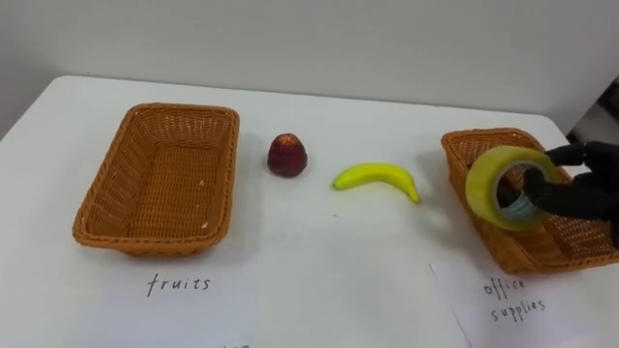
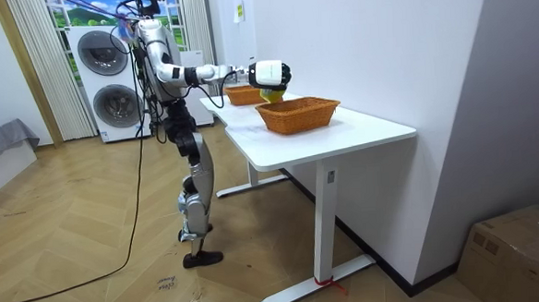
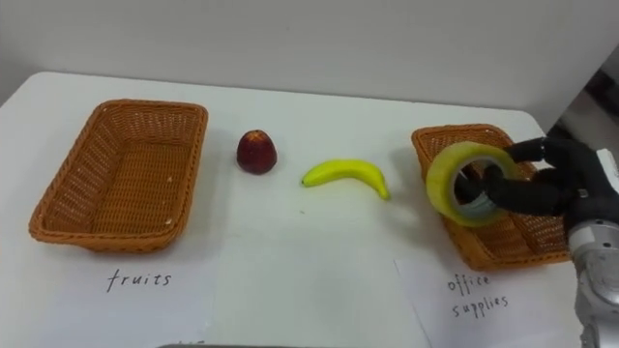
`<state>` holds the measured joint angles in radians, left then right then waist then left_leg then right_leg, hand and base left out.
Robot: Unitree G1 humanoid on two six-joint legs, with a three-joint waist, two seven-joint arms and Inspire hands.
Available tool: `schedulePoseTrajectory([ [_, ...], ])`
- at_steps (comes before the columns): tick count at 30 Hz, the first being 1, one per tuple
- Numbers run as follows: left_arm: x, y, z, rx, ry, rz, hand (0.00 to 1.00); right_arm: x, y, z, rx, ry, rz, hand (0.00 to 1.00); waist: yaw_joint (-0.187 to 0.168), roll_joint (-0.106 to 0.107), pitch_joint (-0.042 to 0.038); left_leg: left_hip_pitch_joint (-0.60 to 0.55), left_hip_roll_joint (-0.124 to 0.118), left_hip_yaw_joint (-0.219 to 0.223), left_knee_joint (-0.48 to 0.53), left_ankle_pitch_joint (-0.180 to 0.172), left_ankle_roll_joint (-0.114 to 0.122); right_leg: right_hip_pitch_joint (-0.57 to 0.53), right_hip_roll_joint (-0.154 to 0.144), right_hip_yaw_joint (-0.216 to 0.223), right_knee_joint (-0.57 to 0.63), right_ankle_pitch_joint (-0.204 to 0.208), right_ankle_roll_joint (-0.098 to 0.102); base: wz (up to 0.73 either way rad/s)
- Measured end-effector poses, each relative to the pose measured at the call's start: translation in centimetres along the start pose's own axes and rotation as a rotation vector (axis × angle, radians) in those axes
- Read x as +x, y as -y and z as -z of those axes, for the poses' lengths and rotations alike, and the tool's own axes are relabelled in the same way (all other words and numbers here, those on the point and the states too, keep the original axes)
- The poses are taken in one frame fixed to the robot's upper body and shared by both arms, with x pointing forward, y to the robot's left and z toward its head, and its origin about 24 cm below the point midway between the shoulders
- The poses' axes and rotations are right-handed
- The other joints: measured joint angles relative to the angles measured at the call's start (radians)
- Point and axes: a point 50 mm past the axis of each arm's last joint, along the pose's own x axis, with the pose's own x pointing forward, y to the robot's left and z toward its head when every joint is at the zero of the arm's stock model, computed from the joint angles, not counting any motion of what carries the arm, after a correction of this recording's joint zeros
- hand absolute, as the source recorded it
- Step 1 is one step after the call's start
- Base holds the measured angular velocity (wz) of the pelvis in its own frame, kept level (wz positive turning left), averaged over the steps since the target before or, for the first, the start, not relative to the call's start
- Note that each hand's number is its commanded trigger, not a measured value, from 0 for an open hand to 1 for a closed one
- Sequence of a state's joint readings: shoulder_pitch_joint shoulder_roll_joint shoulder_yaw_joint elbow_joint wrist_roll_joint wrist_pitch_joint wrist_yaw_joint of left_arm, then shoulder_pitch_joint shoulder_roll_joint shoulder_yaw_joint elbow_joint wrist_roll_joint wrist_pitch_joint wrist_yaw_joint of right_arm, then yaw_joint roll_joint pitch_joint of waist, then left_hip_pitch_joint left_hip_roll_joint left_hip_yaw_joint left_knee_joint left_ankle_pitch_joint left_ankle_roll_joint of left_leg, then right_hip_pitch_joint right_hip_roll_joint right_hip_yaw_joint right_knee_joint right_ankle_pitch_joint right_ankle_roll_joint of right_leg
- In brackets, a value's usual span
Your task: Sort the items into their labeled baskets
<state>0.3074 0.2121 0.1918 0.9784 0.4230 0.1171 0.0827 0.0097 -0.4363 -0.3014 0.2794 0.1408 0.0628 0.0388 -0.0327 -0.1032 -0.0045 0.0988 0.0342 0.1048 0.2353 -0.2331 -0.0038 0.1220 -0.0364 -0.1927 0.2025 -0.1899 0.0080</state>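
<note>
The right hand [image 1: 585, 188] is clamped on the tape roll [image 1: 505, 186], its fingers curled through the core. It holds the roll tilted over the left part of the right basket [image 1: 462, 145], which stands at the counter's right edge. The roll looks raised above the basket, not lying in it, so I judge this item still unplaced. Whatever else that basket holds is partly hidden by the hand.

The left basket [image 1: 97, 208], near the counter's left edge, has nothing in it. The red fruit [image 1: 287, 155] and the banana [image 1: 377, 178] lie on the bare counter between the baskets, well apart from each other. Probably left to do: release the tape, then carry both fruits to the left basket.
</note>
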Motion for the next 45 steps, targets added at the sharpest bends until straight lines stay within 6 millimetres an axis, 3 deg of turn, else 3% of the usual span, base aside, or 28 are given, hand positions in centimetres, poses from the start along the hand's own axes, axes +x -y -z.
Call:
schedulePoseTrajectory([
  [1, 0.0, -0.1, -0.1, 0.000, 0.001, -0.002, 0.00, 0.1, 0.1, 0.4, 0.017, -0.016, -0.001, 0.73, -0.002, -0.001, -0.0004, 0.001, 0.000, 0.000, 0.000, 0.000, 0.000, 0.002, 0.000, -0.001, 0.000, 0.000, 0.000, 0.00],
  [2, 0.0, -0.1, -0.1, 0.002, 0.001, -0.002, 0.00, 0.0, 0.1, 0.8, 0.031, -0.031, 0.000, 0.00, -0.002, -0.001, -0.0006, 0.003, 0.000, 0.000, 0.000, 0.000, 0.000, 0.005, 0.000, -0.001, -0.001, 0.000, 0.000, 0.00],
  [12, 0.0, -0.1, -0.4, -0.011, 0.007, 0.007, 0.00, -0.4, -0.1, 4.4, 0.071, -0.209, -0.062, 0.00, 0.005, -0.009, -0.0019, 0.016, 0.004, 0.009, -0.004, -0.001, -0.001, 0.003, 0.003, 0.006, 0.001, 0.000, 0.000, -0.02],
  [20, 0.1, -0.3, -0.3, -0.025, 0.003, 0.009, 0.00, -0.4, -0.1, 4.7, 0.069, -0.225, -0.084, 0.00, 0.010, -0.023, -0.0017, 0.016, 0.005, 0.017, -0.006, -0.003, -0.003, 0.000, 0.004, 0.008, 0.000, 0.000, -0.001, -0.01],
  [37, 0.1, -0.7, -0.7, -0.038, 0.021, -0.002, 0.00, -0.3, -0.1, 4.5, 0.061, -0.218, -0.101, 0.00, 0.010, -0.023, -0.0016, 0.016, 0.006, 0.023, -0.014, -0.003, -0.004, -0.004, 0.004, 0.008, -0.001, 0.000, -0.001, 0.00],
  [45, 0.1, -0.6, -0.9, -0.059, 0.027, 0.002, 0.00, -0.2, -0.3, 3.8, -0.026, -0.193, -0.123, 0.00, 0.010, -0.020, -0.0020, 0.015, 0.006, 0.027, -0.012, -0.003, -0.004, -0.005, 0.004, 0.011, 0.002, 0.000, -0.001, -0.01],
])
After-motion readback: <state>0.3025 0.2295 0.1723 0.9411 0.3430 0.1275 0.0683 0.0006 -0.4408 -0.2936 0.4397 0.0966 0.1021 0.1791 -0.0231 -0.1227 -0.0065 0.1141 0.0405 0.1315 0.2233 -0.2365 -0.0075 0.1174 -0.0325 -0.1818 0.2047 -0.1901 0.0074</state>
